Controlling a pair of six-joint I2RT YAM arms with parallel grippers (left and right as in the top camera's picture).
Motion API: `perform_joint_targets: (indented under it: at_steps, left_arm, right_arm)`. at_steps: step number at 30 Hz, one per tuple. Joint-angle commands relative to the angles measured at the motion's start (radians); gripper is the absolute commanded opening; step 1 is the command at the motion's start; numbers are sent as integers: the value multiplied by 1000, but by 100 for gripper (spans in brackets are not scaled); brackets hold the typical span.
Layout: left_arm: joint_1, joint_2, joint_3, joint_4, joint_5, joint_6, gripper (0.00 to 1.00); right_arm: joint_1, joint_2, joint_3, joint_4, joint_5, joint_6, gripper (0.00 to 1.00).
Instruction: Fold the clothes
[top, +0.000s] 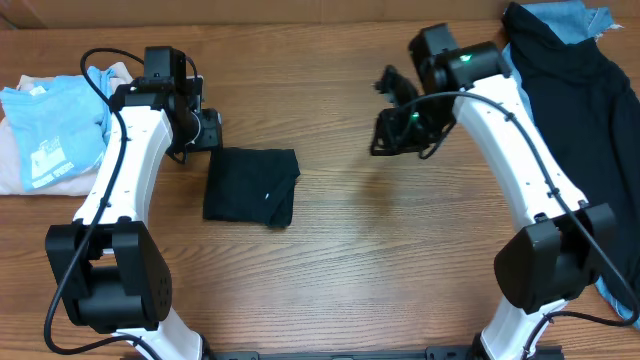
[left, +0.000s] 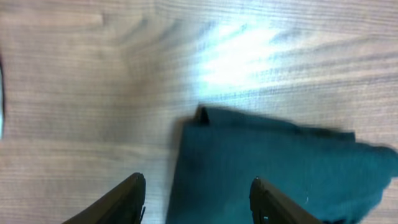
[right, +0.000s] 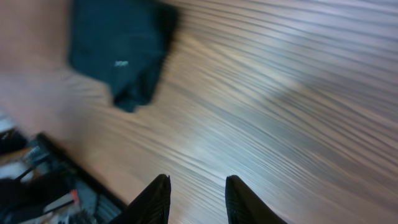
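The black T-shirt (top: 250, 187) lies folded into a small rectangle on the wooden table, left of centre, with a small white logo showing. It also shows in the left wrist view (left: 267, 168) and the right wrist view (right: 118, 43). My left gripper (top: 207, 130) is open and empty just behind the shirt's far left corner; its fingers (left: 198, 180) straddle the shirt's edge from above. My right gripper (top: 395, 125) is open and empty over bare table, well to the right of the shirt; its fingers (right: 198, 178) hold nothing.
A light-blue tee with white print (top: 55, 130) lies on a pale cloth at the left edge. A large dark garment (top: 580, 100) lies spread over blue denim (top: 575, 20) at the right edge. The table's front edge and dark gear (right: 37, 193) show in the right wrist view.
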Motion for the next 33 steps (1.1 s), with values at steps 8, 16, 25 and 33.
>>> perform_joint_targets:
  at_steps: [8, 16, 25, 33]
  left_arm:
    - [2, 151, -2, 124, 37, 40, 67]
    - [5, 253, -2, 110, 11, 40, 66]
    - [5, 259, -2, -89, -44, 7, 59]
    - [6, 259, -2, -391, -73, -138, 36]
  right_arm:
    - [245, 0, -204, 311, -171, 80, 33]
    - [393, 2, -402, 659, -171, 140, 42]
    - [430, 71, -514, 844, -107, 221, 48]
    - [413, 133, -514, 841, -91, 240, 48]
